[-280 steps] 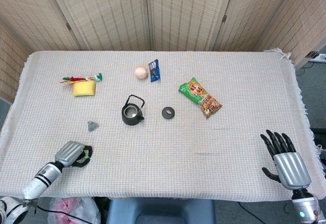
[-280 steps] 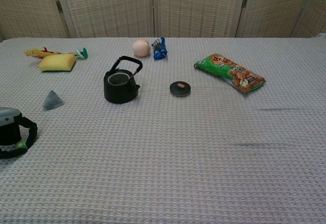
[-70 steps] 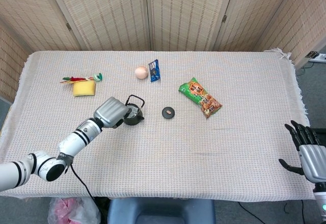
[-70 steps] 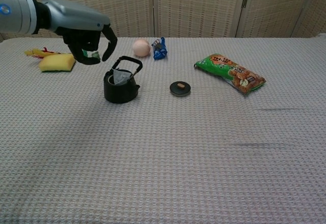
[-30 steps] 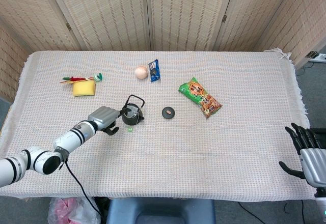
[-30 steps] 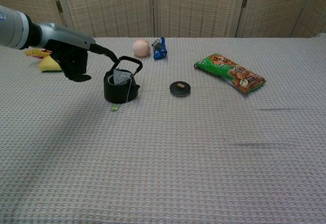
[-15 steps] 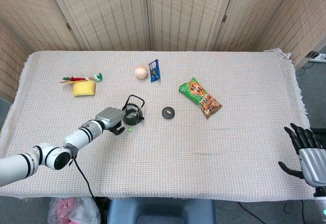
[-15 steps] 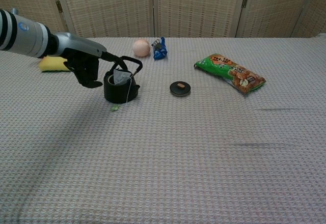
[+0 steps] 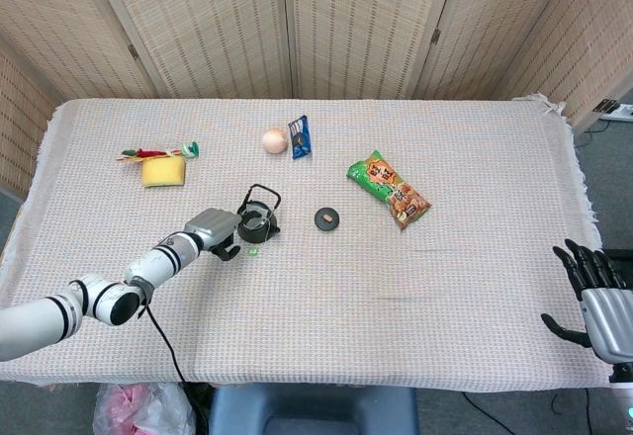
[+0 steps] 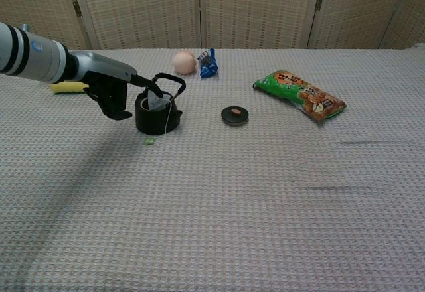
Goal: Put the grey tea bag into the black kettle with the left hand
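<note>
My left hand (image 10: 113, 93) sits just left of the black kettle (image 10: 158, 111), one finger stretched out over the kettle's rim, the rest curled loosely down; it holds nothing that I can make out. The grey tea bag (image 10: 157, 101) is in the kettle's mouth, its top corner poking above the rim. Its string runs down the kettle's near side to a small green tag (image 10: 150, 141) lying on the tablecloth (image 10: 265, 192) just near of the kettle.

Kettle lid (image 10: 234, 115) lies on the cloth to the right of the kettle, apart from it. Far side: peach-coloured ball (image 10: 184, 62) beside a blue packet (image 10: 208, 63). Green snack bag (image 10: 300, 95) further right. Yellow sponge (image 9: 162, 171) at far left.

My right hand (image 9: 594, 295) hangs off the table's near right edge, fingers spread, empty.
</note>
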Controlling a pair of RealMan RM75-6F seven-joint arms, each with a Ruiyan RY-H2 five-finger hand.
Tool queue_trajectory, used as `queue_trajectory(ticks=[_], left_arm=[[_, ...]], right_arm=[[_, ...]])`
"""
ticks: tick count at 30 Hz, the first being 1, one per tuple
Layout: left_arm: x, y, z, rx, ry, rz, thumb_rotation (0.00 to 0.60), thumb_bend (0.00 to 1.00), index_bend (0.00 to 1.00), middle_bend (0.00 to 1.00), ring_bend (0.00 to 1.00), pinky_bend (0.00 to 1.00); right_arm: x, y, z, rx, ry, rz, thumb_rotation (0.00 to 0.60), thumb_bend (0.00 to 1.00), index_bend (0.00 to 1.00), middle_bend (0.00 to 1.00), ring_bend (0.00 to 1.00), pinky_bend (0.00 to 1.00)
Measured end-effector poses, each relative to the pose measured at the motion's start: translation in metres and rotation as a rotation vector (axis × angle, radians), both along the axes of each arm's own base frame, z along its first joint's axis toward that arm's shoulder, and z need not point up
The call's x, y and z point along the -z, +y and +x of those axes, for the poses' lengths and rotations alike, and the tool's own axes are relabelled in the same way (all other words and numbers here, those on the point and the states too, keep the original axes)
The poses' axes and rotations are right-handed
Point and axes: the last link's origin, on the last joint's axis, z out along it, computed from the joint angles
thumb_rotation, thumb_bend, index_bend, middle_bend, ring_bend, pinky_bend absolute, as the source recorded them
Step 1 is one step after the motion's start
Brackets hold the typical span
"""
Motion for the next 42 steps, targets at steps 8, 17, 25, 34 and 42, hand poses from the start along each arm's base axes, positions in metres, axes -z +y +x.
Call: queue_trajectory(ticks=[8, 17, 25, 34, 42], left_arm=[[0.004, 0.0, -0.009, 0.038, 0.037, 0.019, 0.6, 0.55, 0.0, 1.0, 1.0, 1.0], [0.012, -0.003, -0.016, 0.02, 0.038, 0.001, 0.6, 0.55, 0.0, 1.0, 1.0, 1.0], [0.022, -0.001, -0.023, 0.0, 0.04, -0.01, 0.6, 0.55, 0.0, 1.0, 1.0, 1.0], [0.02, 0.002, -0.021, 0.012, 0.026, 0.003, 0.6, 0.55, 0.0, 1.0, 1.0, 1.0], [-0.004, 0.0, -0.009, 0.045, -0.006, 0.039, 0.6, 0.55, 0.0, 1.0, 0.98, 1.0]], right_arm=[[0.0, -0.001, 0.0, 0.003, 0.001, -0.002, 0.6, 0.13, 0.0, 0.0, 0.0, 0.0], [0.0, 0.001, 0.0, 0.0, 0.004, -0.008, 0.6, 0.13, 0.0, 0.0, 0.0, 0.0], [0.0, 0.001, 0.0, 0.001, 0.005, -0.011, 0.6, 0.13, 0.0, 0.0, 0.0, 0.0], [0.0, 0.0, 0.0, 0.002, 0.007, -0.008, 0.6, 0.13, 0.0, 0.0, 0.0, 0.0], [0.001, 0.0, 0.001, -0.003, 0.007, -0.001, 0.6, 0.13, 0.0, 0.0, 0.0, 0.0]])
